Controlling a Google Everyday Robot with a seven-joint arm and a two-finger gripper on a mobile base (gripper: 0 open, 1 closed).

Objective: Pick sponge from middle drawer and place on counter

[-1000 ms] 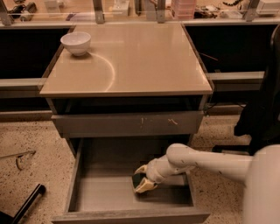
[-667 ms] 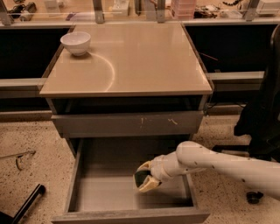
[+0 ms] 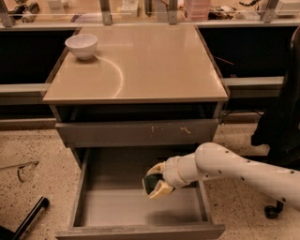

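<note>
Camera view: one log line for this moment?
gripper: shut on dark green and tan sponge | location: over open grey middle drawer | glossy beige counter: sponge not yet placed

The dark green sponge (image 3: 149, 182) is pinched in the gripper (image 3: 153, 184) above the open grey middle drawer (image 3: 117, 207).

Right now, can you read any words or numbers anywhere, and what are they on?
None can be read.
The counter, white bowl, middle drawer and sponge bear no writing.
The gripper, above the drawer gripping the sponge, shows none.
Far shelf clutter: too blurred to read.
</note>
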